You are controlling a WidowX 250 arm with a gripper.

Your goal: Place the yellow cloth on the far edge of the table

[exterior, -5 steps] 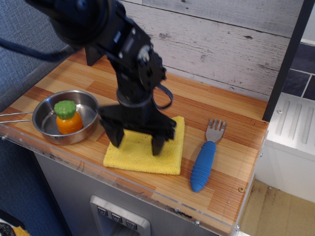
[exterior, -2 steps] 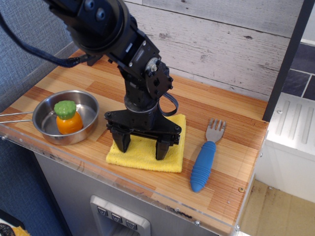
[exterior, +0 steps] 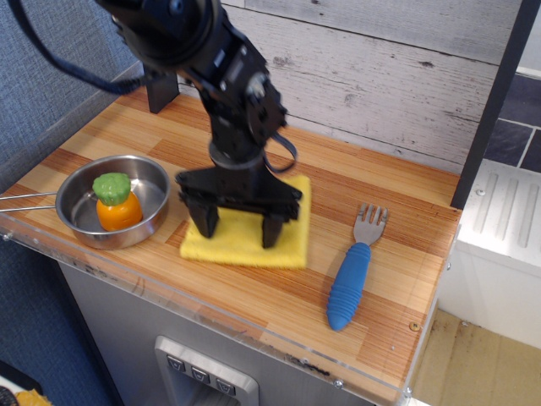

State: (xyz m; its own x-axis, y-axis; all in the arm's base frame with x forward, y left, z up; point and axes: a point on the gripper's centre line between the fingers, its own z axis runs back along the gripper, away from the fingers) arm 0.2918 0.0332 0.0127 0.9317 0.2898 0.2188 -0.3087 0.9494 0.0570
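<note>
The yellow cloth (exterior: 238, 240) lies flat on the wood-plank table (exterior: 397, 288), near the middle and a little back from the front rim. My gripper (exterior: 237, 227) points straight down over it with its jaws spread wide. Both fingertips (exterior: 203, 223) rest on the cloth's front half, one near its left edge and one right of its middle. The black wrist and arm hide the cloth's back left part. Nothing is held between the fingers.
A steel bowl (exterior: 157, 180) with a handle stands left of the cloth and holds an orange toy carrot with a green top (exterior: 117, 203). A blue-handled fork (exterior: 348, 283) lies to the right. The whitewashed plank wall (exterior: 380, 76) backs the table.
The gripper has shifted back toward the wall, and the cloth under its fingertips has slid with it, away from the front rim. Bowl and fork have not moved.
</note>
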